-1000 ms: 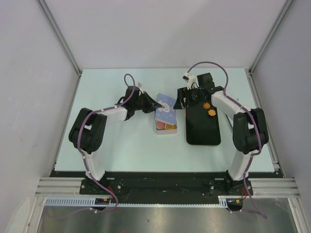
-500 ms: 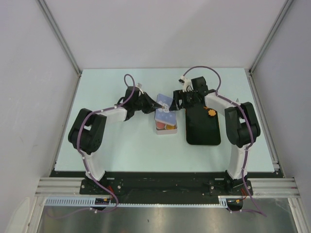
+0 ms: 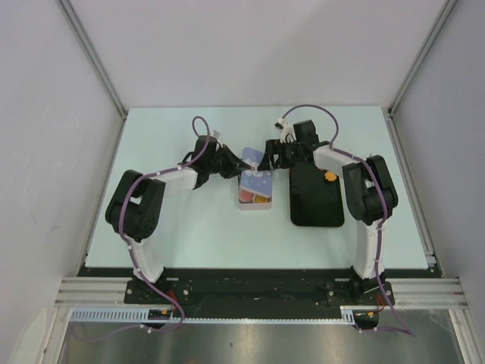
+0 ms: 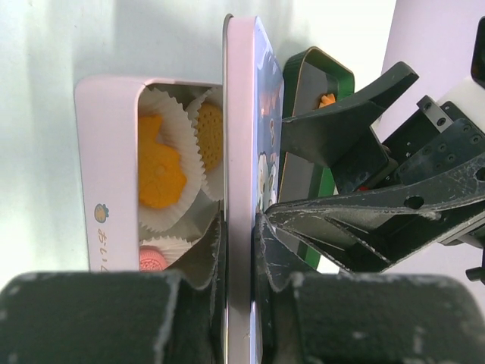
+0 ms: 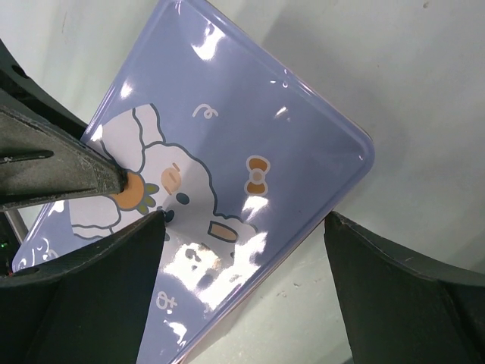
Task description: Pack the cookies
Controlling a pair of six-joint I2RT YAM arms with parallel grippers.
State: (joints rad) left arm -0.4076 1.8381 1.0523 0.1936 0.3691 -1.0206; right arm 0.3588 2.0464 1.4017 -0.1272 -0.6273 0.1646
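While my left hand (image 4: 239,227) clamps the lid (image 5: 250,136) at a slant over the open tin (image 4: 106,152), my right hand (image 5: 244,220) hangs spread wide near it. Three cookies (image 4: 159,163) sit in the tin. Two cookies remain on the tray (image 3: 314,205), so packing looks unfinished.

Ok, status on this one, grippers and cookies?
Left gripper shut on the tin lid, held at a slant. Right gripper open, facing the lid. Cookies in the tin; two orange cookies on the black tray.
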